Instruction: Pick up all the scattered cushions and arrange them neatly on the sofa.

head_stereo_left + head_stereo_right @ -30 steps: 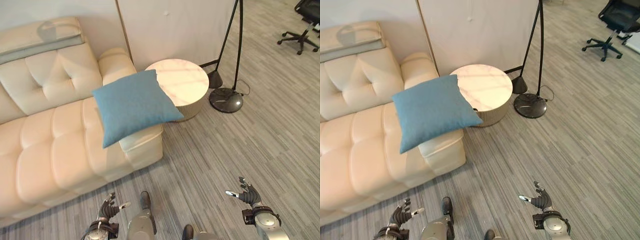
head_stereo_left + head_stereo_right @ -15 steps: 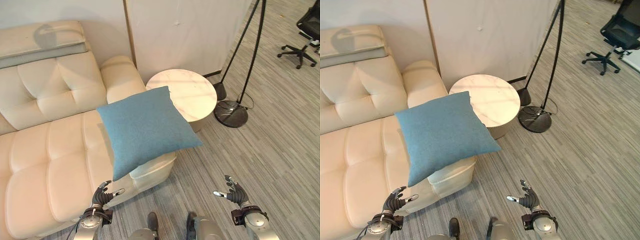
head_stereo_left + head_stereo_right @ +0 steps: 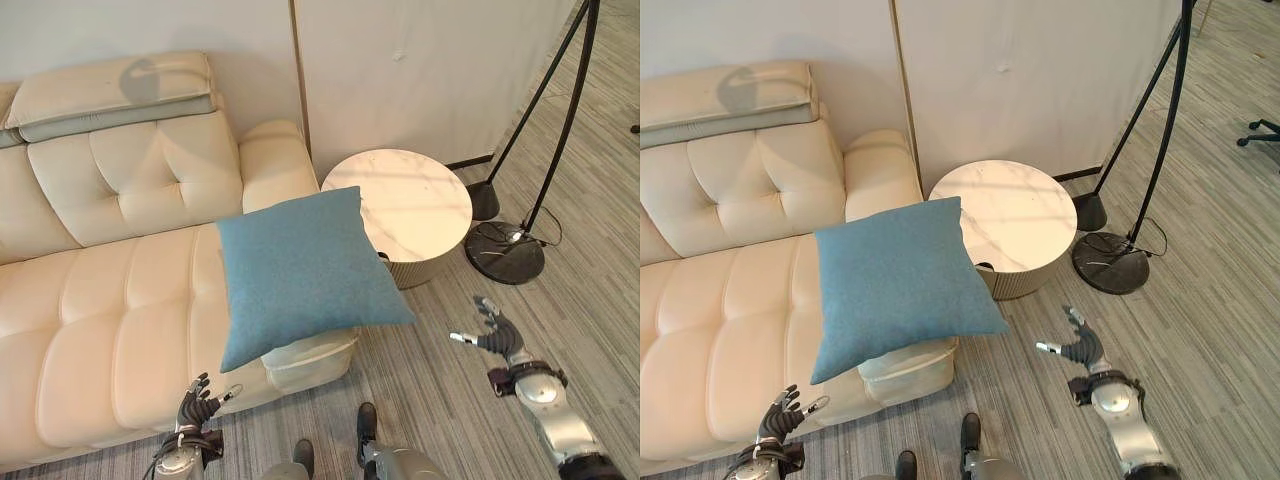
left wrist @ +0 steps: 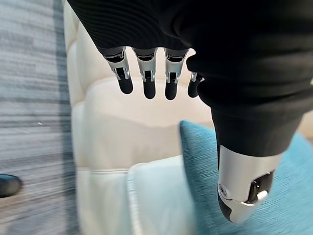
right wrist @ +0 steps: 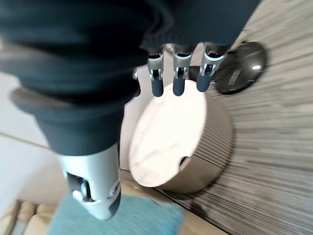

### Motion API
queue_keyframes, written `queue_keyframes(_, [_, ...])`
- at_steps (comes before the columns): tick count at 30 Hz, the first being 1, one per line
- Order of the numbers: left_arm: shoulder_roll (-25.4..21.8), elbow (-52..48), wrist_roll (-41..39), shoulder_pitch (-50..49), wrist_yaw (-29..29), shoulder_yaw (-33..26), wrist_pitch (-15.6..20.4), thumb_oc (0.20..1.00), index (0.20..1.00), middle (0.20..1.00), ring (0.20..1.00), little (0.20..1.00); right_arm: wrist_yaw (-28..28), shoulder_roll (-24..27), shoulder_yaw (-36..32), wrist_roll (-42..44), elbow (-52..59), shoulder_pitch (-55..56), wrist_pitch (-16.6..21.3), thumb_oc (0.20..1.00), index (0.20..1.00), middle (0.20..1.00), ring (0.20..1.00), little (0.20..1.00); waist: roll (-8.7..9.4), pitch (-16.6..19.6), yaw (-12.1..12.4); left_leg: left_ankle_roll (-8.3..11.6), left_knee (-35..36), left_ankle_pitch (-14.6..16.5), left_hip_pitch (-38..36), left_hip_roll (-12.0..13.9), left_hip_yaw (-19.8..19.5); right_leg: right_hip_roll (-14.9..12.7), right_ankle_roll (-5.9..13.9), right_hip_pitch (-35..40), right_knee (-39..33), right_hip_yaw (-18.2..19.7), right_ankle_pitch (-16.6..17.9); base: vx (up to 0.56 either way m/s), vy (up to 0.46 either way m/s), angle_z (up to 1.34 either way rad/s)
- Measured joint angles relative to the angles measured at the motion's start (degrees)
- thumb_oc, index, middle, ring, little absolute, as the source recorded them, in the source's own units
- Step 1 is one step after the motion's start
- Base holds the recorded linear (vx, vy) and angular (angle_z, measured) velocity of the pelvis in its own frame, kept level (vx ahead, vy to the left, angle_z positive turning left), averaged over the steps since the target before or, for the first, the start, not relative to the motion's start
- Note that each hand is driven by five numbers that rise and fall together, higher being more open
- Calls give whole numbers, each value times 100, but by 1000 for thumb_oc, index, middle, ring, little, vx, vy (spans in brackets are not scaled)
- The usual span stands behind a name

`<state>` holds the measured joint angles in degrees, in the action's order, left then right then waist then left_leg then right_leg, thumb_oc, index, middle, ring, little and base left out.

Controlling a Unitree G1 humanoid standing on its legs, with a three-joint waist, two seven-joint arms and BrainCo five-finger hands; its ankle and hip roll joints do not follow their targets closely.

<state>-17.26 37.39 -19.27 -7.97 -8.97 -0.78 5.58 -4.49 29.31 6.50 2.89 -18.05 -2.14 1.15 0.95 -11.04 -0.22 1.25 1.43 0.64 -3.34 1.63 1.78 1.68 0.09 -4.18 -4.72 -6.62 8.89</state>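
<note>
A blue square cushion point(image 3: 300, 272) lies tilted on the right end of the cream sofa point(image 3: 110, 300), its lower right corner hanging past the sofa's arm. My left hand point(image 3: 196, 408) hovers low in front of the sofa, below the cushion's left corner, open and holding nothing. Over the floor to the right of the cushion my right hand point(image 3: 495, 335) is open with relaxed fingers, apart from it. In the left wrist view the cushion point(image 4: 274, 196) shows past my straight fingers point(image 4: 146, 81). The right wrist view has the cushion's edge point(image 5: 142, 220) beneath my thumb.
A round marble-topped side table point(image 3: 405, 205) stands right of the sofa's arm, close behind the cushion. A black floor lamp base point(image 3: 510, 252) with a leaning pole sits right of the table. A white wall panel point(image 3: 420, 70) is behind. Grey plank floor point(image 3: 450, 400) lies in front.
The camera has shifted, so sofa, cushion and table sit further right and lower. My right hand has risen and moved forward toward the table; my left hand stays low before the sofa.
</note>
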Motion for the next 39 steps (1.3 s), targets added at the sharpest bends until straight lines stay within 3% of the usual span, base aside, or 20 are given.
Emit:
queue_keyframes(6, [-300, 510, -235, 694, -138, 163, 58, 1000, 1000, 1000, 1000, 1000, 8, -89, 854, 999, -1117, -1251, -25, 1000, 1000, 1000, 1000, 1000, 23, 8, 136, 67, -34, -74, 396, -50, -3, -75, 90, -350, 2, -37, 91, -137, -30, 1])
queue_keyframes(10, [-702, 975, -460, 1904, -307, 635, 150, 1000, 1000, 1000, 1000, 1000, -65, -256, 1335, 1457, -2458, -2791, -48, 1000, 1000, 1000, 1000, 1000, 26, -106, 213, 123, -63, -285, 1194, -172, 17, -230, 164, -1137, 3, -118, 343, -174, 19, 7])
queue_keyframes(13, [-950, 1650, -577, 3240, -435, 1106, 273, 1000, 1000, 1000, 1000, 1000, -210, -373, 1654, 1717, -3575, -4374, -53, 1000, 1000, 1000, 1000, 1000, 16, -492, 183, 133, -86, -323, 1588, -184, 98, -293, 164, -1486, 3, -139, 356, -58, 15, 12])
queue_keyframes(14, [-963, 2177, -713, 3856, -478, 1456, 251, 1000, 1000, 1000, 1000, 1000, -285, -458, 1854, 1806, -4136, -4926, -87, 1000, 1000, 1000, 1000, 1000, 31, -515, 170, 164, -87, -346, 1740, -152, 194, -302, 190, -1649, 4, -146, 374, -21, -9, 24])
queue_keyframes(19, [-681, 2641, -713, 5216, -532, 2133, 251, 1000, 1000, 1000, 1000, 1000, -419, -742, 2432, 1964, -4407, -5885, -116, 1000, 1000, 1000, 1000, 1000, 61, -870, 141, 209, 28, -597, 1876, -117, 186, -291, 248, -1816, 5, -236, 507, -10, -18, 10])
queue_keyframes(23, [-570, 2827, -728, 5539, -569, 2207, 206, 1000, 1000, 1000, 1000, 1000, -466, -830, 2753, 1955, -4370, -6047, -121, 1000, 1000, 1000, 1000, 1000, 75, -1065, 120, 161, 135, -645, 1855, -114, 176, -287, 123, -1836, 5, -271, 591, 12, -4, 3])
queue_keyframes(24, [-513, 2843, -734, 5536, -575, 2208, 196, 683, 683, 683, 683, 683, -476, -860, 2820, 1956, -4366, -6047, -121, 501, 501, 501, 501, 501, 82, -1076, 120, 161, 157, -644, 1842, -115, 181, -287, 119, -1836, 5, -268, 589, 36, -8, -1])
queue_keyframes(25, [-449, 2827, -862, 5535, -600, 2197, 186, 200, 200, 200, 200, 200, -479, -818, 3044, 1953, -4217, -6035, -141, 200, 200, 200, 200, 200, 97, -1096, 115, 160, 212, -645, 1819, -118, 183, -289, 116, -1836, 5, -267, 586, 0, 0, 0])
queue_keyframes(28, [-432, 2527, -1188, 5457, -653, 2078, 198, 200, 200, 200, 200, 200, -471, -696, 3117, 1950, -3786, -5975, -149, 200, 200, 200, 200, 200, 123, -1114, 115, 161, 229, -645, 1813, -138, 178, -310, 109, -1830, 5, -255, 592, 41, 13, 2])
queue_keyframes(35, [-687, 162, -1372, 4210, -994, 1815, 273, 200, 200, 200, 200, 200, -683, -226, 2682, 1706, -1636, -4797, -112, 200, 200, 200, 200, 200, 138, -1118, 116, 118, 312, -628, 1518, -169, 188, -324, 107, -1581, 5, -129, 588, 55, 44, -1])
queue_keyframes(38, [-763, -1038, -1274, 3230, -1022, 1570, 281, 200, 200, 200, 200, 200, -722, -29, 2197, 1085, -392, -3680, -121, 200, 200, 200, 200, 200, 142, -1116, 61, 83, 316, -571, 1215, -183, 210, -328, 153, -1277, 5, -77, 543, 97, 71, -5])
queue_keyframes(39, [-701, -1854, -1112, 2541, -998, 1340, 283, 200, 200, 200, 200, 200, -711, -1, 1830, 794, 478, -2910, -102, 200, 200, 200, 200, 200, 144, -1115, 57, 54, 317, -528, 1082, -185, 225, -327, 126, -1152, 4, -35, 487, 109, 71, -6])
